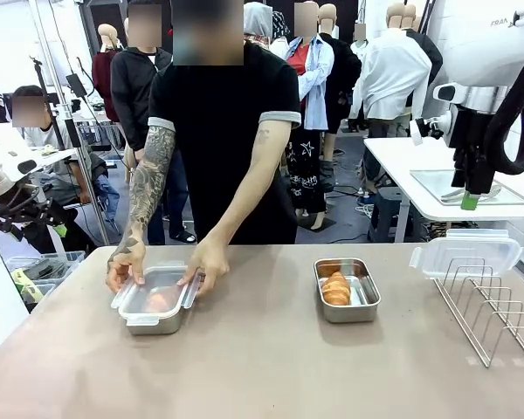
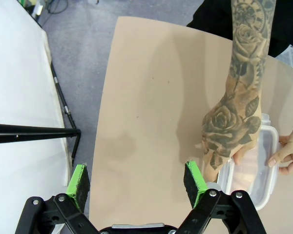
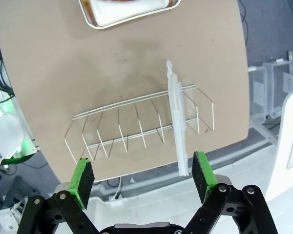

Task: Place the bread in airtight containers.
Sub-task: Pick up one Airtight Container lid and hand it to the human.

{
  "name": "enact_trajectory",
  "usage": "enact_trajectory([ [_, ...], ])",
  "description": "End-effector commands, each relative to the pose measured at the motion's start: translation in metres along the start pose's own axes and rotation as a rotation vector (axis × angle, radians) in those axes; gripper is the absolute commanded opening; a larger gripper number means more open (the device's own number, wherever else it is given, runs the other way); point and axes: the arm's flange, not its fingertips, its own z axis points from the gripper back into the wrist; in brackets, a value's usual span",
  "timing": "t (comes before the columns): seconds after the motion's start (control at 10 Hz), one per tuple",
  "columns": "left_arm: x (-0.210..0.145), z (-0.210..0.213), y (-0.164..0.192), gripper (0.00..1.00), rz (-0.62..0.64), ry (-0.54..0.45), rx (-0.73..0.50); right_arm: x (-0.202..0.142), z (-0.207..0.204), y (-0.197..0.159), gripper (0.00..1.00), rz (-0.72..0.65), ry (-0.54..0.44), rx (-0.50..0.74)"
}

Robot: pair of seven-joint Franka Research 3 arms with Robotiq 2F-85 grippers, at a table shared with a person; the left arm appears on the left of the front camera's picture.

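Left tool (image 2: 136,183) open above table edge (image 2: 136,122); right tool (image 3: 144,178) open over rack (image 3: 136,129).

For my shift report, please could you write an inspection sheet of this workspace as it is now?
Surface: brown table, bare in the middle.
Job's things: left container holds a croissant; the person's hands press a clear lid onto it. Right container is open, with a croissant inside. Second clear lid stands in the wire rack.
Clutter: nothing seen.
Grippers: left tool open and empty, above the table's left edge; right tool open and empty, above the rack.
Cables: cables beside the table in the right wrist view.
Surroundings: another white table behind, with a flat metal tray on it.
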Motion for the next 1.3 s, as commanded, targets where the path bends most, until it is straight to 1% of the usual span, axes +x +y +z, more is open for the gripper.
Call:
enact_trajectory([
  [0.0, -0.0007, 0.0011, 0.0007, 1.0, 0.005, -0.001, 0.002, -0.0002, -0.001, 0.0021, 1.0, -0.006, -0.008, 0.004],
  [1.2, -0.0007, 0.0011, 0.0007, 1.0, 0.005, -0.001, 0.002, -0.0002, -0.001, 0.0021, 1.0, -0.006, -0.008, 0.004],
])
